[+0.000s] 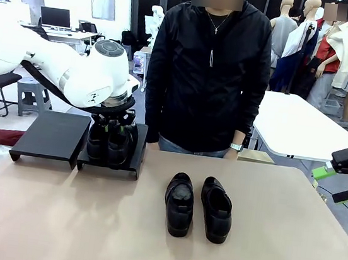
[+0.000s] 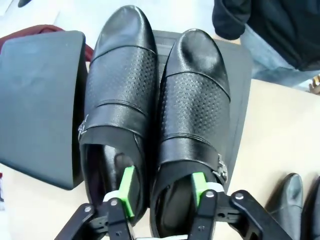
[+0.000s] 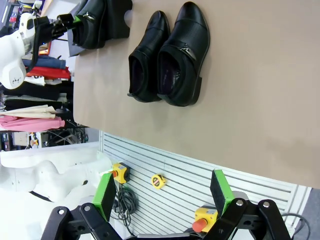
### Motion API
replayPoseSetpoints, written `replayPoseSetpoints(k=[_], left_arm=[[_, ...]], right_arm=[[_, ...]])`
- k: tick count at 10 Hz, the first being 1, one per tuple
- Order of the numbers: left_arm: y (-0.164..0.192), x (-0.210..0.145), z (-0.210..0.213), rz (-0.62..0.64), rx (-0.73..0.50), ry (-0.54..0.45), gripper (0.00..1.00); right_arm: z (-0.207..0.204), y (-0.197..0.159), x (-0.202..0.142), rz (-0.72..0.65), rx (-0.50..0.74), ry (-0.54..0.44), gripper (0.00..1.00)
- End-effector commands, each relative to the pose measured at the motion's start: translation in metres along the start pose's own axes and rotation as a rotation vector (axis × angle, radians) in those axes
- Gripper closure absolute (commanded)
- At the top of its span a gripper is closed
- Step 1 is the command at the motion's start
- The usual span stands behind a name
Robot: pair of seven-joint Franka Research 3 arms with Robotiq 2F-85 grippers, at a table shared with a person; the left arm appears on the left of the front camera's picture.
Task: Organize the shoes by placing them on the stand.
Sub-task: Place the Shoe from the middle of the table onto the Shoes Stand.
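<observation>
**shoebot_fan:** Left pincer (image 2: 163,190) first, from its wrist view. The jaws are parted, with one green pad (image 2: 128,192) dipped into each opening of a pair of glossy black leather slip-on dress shoes (image 2: 120,80). The two inner collars sit between the pads. It doesn't look like it's squeezing, since there's a gap beside the right-hand pad. The pair sits side by side on a low matte-black square platform (image 2: 241,70), left of centre in the front view.

**tabletop_tom:** Reads like the let-go step for pair one to me. The twin platform (image 1: 51,135) just left of it is bare. The second matching pair (image 1: 180,202) is on the tan tabletop (image 1: 55,217), a little right of centre in the lower half of the frame. The right pincer (image 3: 162,185) is spread wide with nothing in it, over at the right edge.

**shoebot_fan:** So next I'd guess a straight lift out of those collars without dragging the shoes. Then someone pinches the tabletop pair the same way and carries it to the bare platform.
</observation>
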State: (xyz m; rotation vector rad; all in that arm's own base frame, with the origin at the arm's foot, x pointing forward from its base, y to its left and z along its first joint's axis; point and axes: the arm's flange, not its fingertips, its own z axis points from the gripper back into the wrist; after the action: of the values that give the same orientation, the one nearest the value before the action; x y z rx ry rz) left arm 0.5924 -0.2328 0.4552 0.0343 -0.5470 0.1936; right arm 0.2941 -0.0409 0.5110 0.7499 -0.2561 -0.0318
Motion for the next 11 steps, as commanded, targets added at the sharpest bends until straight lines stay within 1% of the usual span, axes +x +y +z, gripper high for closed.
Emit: replayPoseSetpoints(k=[1, 3, 4, 6, 7, 8, 9, 10, 11], left_arm=[[0.004, -0.011, 0.015, 0.032, -0.014, -0.062, 0.00], [0.010, -0.023, 0.044, 0.007, -0.035, -0.064, 0.00], [0.014, -0.036, 0.070, -0.005, -0.042, -0.103, 0.00], [0.030, -0.070, 0.131, -0.051, -0.072, -0.118, 0.00], [0.038, -0.090, 0.158, -0.093, -0.110, -0.031, 0.00], [0.047, -0.116, 0.185, -0.143, -0.204, 0.105, 0.00], [0.060, -0.141, 0.205, -0.195, -0.248, 0.221, 0.00], [0.079, -0.165, 0.224, -0.263, -0.311, 0.358, 0.00], [0.097, -0.181, 0.236, -0.345, -0.370, 0.427, 0.00]], right_arm=[[0.002, 0.001, -0.001, -0.015, -0.005, 0.005, 0.00], [0.002, 0.001, -0.001, -0.015, -0.005, 0.005, 0.00], [0.002, 0.001, -0.001, -0.015, -0.005, 0.005, 0.00], [0.002, 0.001, -0.001, -0.015, -0.005, 0.005, 0.00], [0.002, 0.001, -0.001, -0.015, -0.005, 0.005, 0.00], [0.002, 0.001, -0.001, -0.015, -0.005, 0.005, 0.00], [0.002, 0.001, -0.001, -0.015, -0.005, 0.005, 0.00], [0.002, 0.001, -0.001, -0.015, -0.005, 0.005, 0.00], [0.002, 0.001, -0.001, -0.015, -0.005, 0.005, 0.00]])
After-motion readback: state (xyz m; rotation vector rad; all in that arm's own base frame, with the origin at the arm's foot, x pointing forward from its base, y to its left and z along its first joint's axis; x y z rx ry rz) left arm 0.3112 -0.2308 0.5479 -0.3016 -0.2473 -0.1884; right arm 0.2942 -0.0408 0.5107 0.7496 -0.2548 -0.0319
